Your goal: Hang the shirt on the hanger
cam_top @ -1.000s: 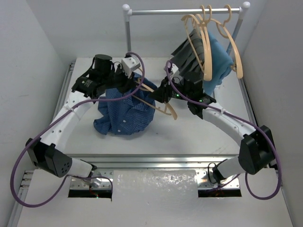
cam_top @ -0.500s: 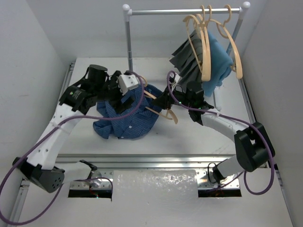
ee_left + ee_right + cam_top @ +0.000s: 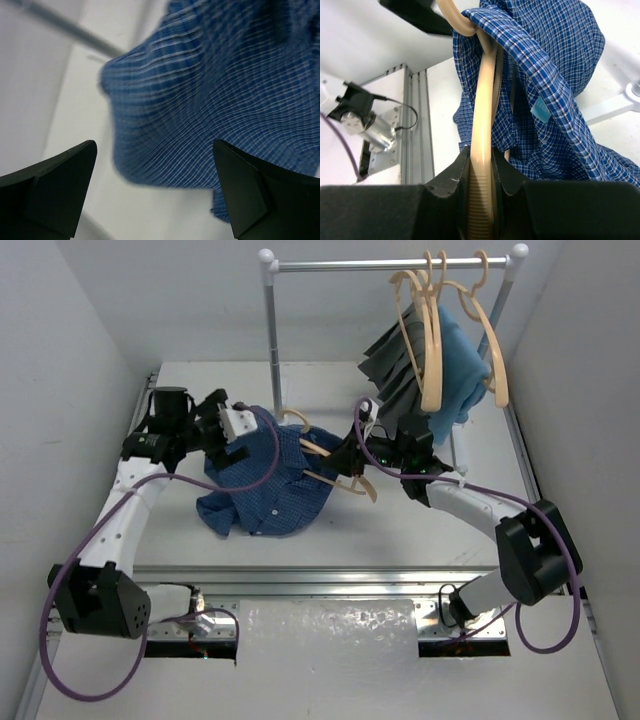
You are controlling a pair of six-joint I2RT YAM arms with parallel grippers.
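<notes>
The dark blue checked shirt (image 3: 265,485) lies crumpled on the white table, draped partly over the tan hanger (image 3: 335,477). One hanger arm runs up inside the shirt's collar (image 3: 520,45). My right gripper (image 3: 352,456) is shut on the ribbed end of the hanger (image 3: 482,100), its jaws tight on both sides (image 3: 482,155). My left gripper (image 3: 228,435) hovers at the shirt's far left edge, open, with nothing between its fingers (image 3: 154,150). The shirt (image 3: 210,85) hangs just beyond the fingertips, apart from them.
A clothes rack (image 3: 272,330) stands at the back. Several tan hangers (image 3: 432,330) hang on its rail with a grey pleated garment (image 3: 400,365) and a light blue cloth (image 3: 465,365). A metal rail (image 3: 300,575) runs along the table's near edge.
My left gripper has opened, let go of the shirt and drawn back to the left. The shirt has sunk lower onto the table. The right gripper still holds the hanger, a little lower.
</notes>
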